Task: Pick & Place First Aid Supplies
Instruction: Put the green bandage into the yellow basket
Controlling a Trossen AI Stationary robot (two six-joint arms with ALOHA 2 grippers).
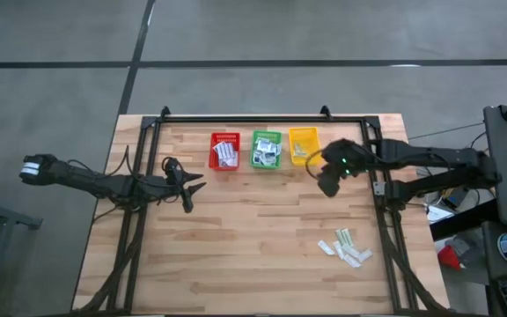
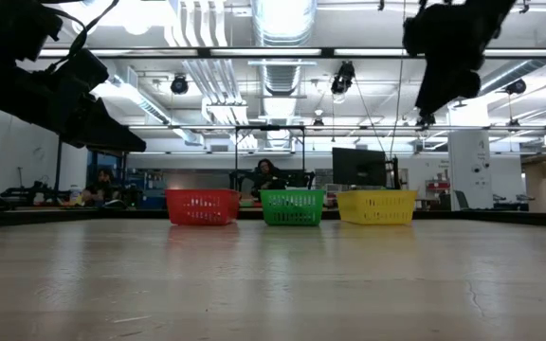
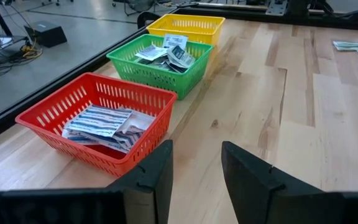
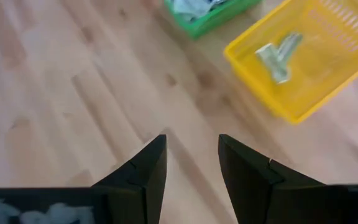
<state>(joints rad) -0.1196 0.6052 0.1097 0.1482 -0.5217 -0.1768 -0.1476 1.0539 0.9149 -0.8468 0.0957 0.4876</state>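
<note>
Several loose packets [image 1: 346, 246], white ones and pale green-beige strips, lie flat on the table near its right near corner; they also show far off in the left wrist view [image 3: 356, 48]. More packets lie in the red basket [image 3: 107, 123], the green basket [image 3: 166, 56] and the yellow basket [image 4: 279, 53]. My right gripper [image 4: 192, 163] is open and empty, raised above bare wood just near of the yellow basket [image 1: 304, 143]. My left gripper [image 3: 196, 171] is open and empty, left of the red basket [image 1: 224, 151].
The three baskets stand in a row along the table's far edge, red on the left, green in the middle, yellow on the right. A black frame rail [image 1: 262, 119] runs round the table. Bare wood lies between the baskets and the loose packets.
</note>
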